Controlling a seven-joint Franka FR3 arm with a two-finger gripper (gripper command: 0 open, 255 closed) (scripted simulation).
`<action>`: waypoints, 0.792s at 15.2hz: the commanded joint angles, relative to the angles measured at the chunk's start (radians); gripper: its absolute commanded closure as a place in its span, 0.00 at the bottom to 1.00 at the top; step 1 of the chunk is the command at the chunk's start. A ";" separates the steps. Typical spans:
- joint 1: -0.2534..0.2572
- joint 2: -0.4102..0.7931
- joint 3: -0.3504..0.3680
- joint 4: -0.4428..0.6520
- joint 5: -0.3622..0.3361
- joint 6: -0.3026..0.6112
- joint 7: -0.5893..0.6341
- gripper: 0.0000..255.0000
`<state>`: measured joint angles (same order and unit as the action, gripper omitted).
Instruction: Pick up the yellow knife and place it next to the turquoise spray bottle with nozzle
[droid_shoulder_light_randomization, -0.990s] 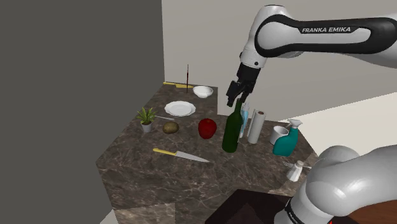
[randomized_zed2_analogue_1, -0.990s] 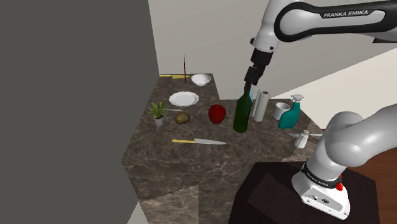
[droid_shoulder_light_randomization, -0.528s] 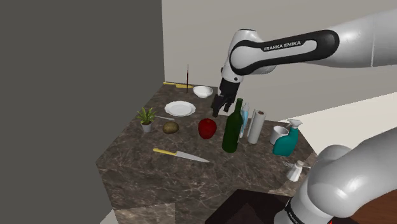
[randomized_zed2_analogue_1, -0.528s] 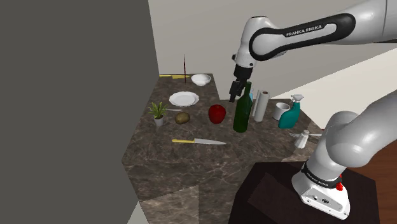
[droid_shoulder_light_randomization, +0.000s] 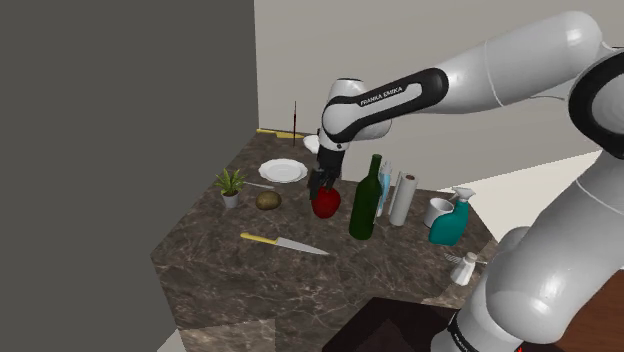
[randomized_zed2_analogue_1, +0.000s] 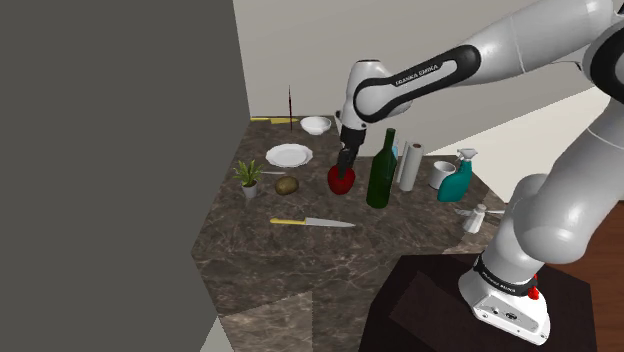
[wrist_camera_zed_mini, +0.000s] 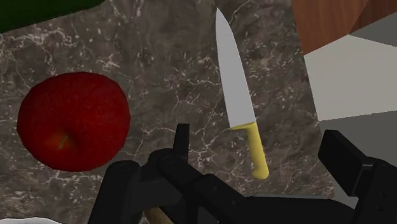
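So the gripper was hanging just above the apple, fingers spread wide with nothing gripped between them. In the wrist view the two black fingers stood well apart and the knife showed up in the gap between them. It was lying flat on the counter though, not touched by either finger. The apple sat off to one side of the blade in that view.

Knife itself had a yellow handle and a grey blade, and it lay on the dark marbled counter toward the front edge in the shoulder view, handle toward that view's left and tip toward the right. It was in front of the potato and the apple, apart from both. The spray bottle was turquoise with a white nozzle, standing upright near the counter's right edge in the shoulder view, just beside a white mug. Knife and spray bottle were well apart, and a green bottle and a white roll stood between the apple and the mug.

Further back there was a plate, a bowl and a little potted plant beside the potato
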<state>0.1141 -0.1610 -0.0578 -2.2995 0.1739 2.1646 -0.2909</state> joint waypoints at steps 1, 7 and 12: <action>0.012 0.076 0.004 0.035 0.016 0.030 -0.031 0.00; 0.037 0.301 0.029 0.157 0.059 0.102 -0.116 0.00; 0.050 0.487 0.059 0.285 0.078 0.136 -0.172 0.00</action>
<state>0.1628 0.2803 -0.0053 -2.0429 0.2476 2.2887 -0.4481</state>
